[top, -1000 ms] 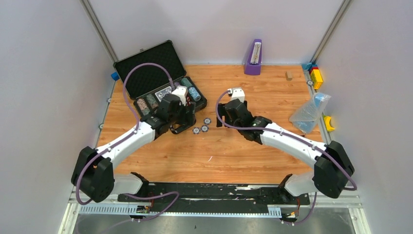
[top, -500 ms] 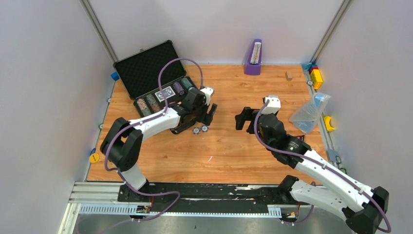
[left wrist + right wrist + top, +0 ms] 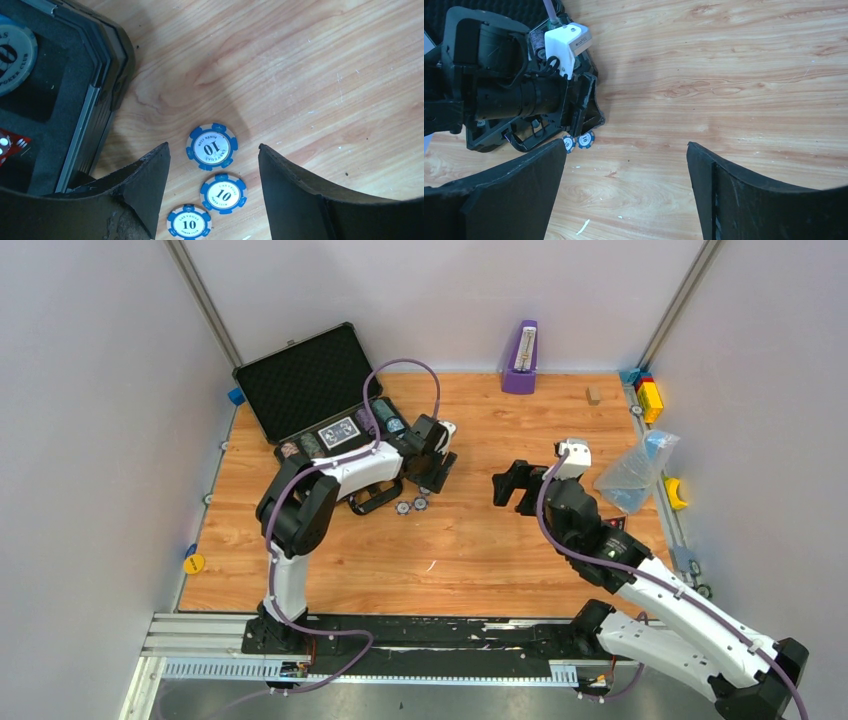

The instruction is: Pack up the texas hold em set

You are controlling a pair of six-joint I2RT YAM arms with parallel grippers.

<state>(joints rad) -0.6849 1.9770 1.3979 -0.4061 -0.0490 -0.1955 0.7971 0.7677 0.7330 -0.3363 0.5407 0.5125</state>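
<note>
The texas hold em set's dark grey briefcase [image 3: 300, 375] lies open at the back left, with chip rolls and a card deck in its foam tray [image 3: 340, 430]. Three loose blue-and-white "10" chips lie on the wood by its front right corner [image 3: 100, 100]. My left gripper [image 3: 437, 465] hangs open over them. In the left wrist view the top chip [image 3: 212, 147] sits between the fingertips, untouched, with two others [image 3: 223, 193] [image 3: 189, 222] below. My right gripper [image 3: 512, 485] is open and empty over bare wood to the right; the right wrist view shows two chips [image 3: 585, 140] beside its left finger.
A purple metronome [image 3: 519, 358] stands at the back centre. Along the right edge lie a small wooden block [image 3: 593, 394], coloured toy blocks [image 3: 648, 392], a clear plastic bag [image 3: 633, 472] and a yellow piece [image 3: 676, 492]. A grey-and-white chip [image 3: 12, 55] and red dice [image 3: 7, 145] sit in the case.
My left gripper has swung right from the case's front edge to above the loose chips. My right gripper has pulled back to the right, away from the chips.
</note>
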